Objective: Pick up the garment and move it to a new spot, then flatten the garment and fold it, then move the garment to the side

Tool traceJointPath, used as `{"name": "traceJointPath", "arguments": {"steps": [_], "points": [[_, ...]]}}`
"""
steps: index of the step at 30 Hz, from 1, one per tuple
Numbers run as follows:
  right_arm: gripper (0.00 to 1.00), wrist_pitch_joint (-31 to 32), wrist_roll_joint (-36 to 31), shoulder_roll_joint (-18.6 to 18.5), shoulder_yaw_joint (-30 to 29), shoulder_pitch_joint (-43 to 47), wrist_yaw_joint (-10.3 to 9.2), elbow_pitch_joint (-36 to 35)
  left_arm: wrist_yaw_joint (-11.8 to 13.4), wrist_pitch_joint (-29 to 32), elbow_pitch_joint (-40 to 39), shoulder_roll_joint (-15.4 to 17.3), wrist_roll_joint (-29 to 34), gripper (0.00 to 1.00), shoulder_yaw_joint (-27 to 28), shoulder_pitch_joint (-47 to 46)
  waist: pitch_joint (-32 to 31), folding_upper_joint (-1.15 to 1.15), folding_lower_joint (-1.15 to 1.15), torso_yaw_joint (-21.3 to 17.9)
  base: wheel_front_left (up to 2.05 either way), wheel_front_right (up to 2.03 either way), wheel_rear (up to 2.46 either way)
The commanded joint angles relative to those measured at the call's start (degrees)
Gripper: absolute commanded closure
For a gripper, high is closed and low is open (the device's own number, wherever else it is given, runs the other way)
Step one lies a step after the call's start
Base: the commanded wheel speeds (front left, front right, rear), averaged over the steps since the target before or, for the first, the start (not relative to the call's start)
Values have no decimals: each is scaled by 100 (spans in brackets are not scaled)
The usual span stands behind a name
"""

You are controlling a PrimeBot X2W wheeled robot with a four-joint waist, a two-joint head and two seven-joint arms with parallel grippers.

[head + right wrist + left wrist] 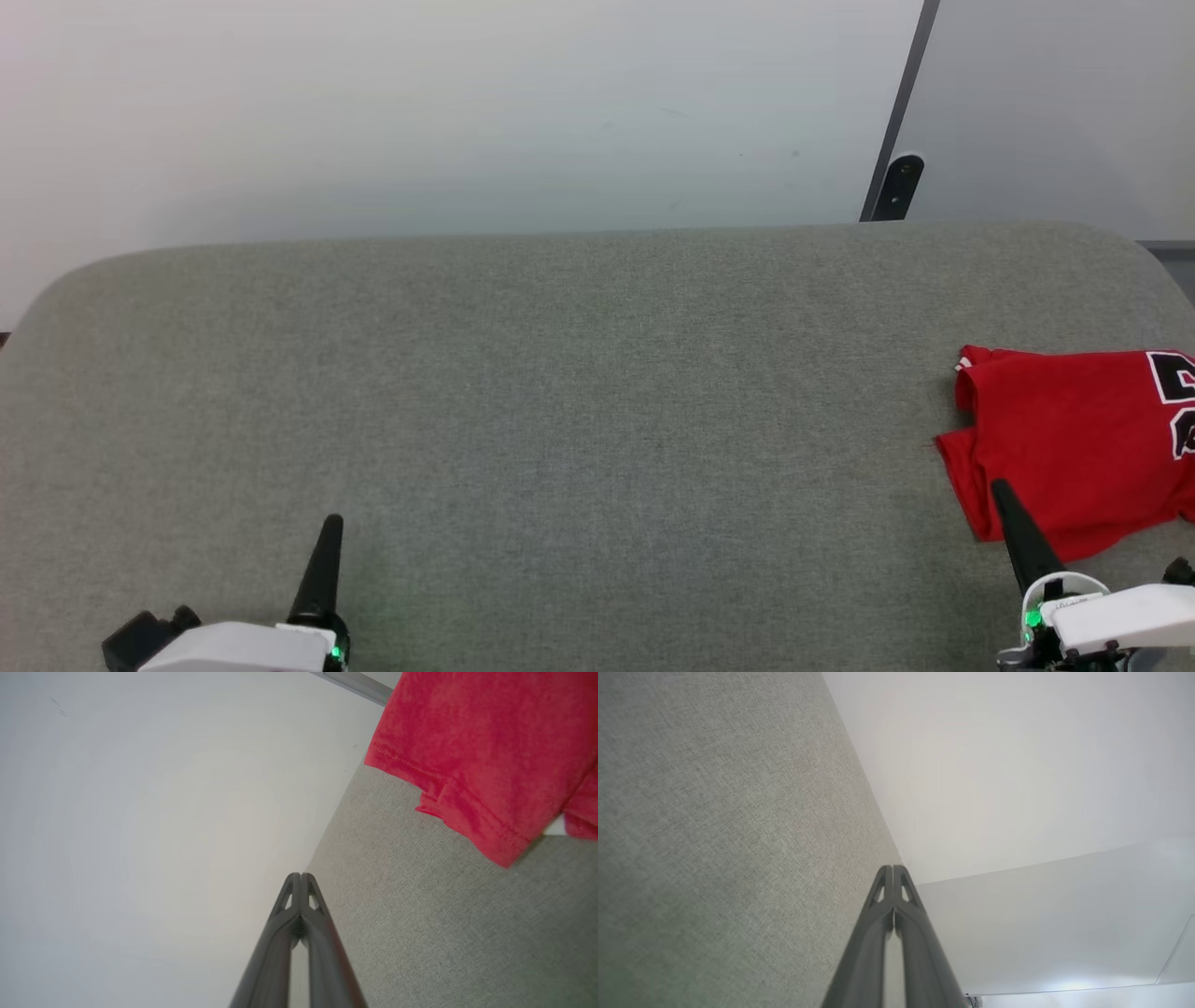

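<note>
The red garment (1074, 439) lies folded at the right edge of the grey cloth-covered table (560, 392), a black-and-white print showing at its far right; part of it runs out of frame. Its hemmed red corner (472, 756) fills the upper right of the right wrist view. My right gripper (1001, 490) is shut and empty, its tip over the garment's near left corner; whether it touches the cloth is unclear. In its own view the right gripper (299, 877) has both fingers pressed together. My left gripper (331, 523) is shut at the lower left, far from the garment, and its tips (893, 869) meet.
A pale wall (467, 112) stands behind the table's rounded far edge. A dark post with a black bracket (901, 187) rises at the back right. A wide stretch of grey tabletop (714, 835) lies between the two grippers.
</note>
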Motion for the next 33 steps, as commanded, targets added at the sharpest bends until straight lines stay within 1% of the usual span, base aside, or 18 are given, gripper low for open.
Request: {"name": "traceJointPath", "arguments": {"steps": [1,33], "points": [[100,-34,167,13,-36,-120,-3,-9,-43,38,-21,-2,-136,100,22,-135,2,0,0,2,0,0,0],[100,-40,1349,144,-193,-346,-5,238,-149,412,94,-76,-1526,100,104,-453,46,0,0,34,0,0,0]]}}
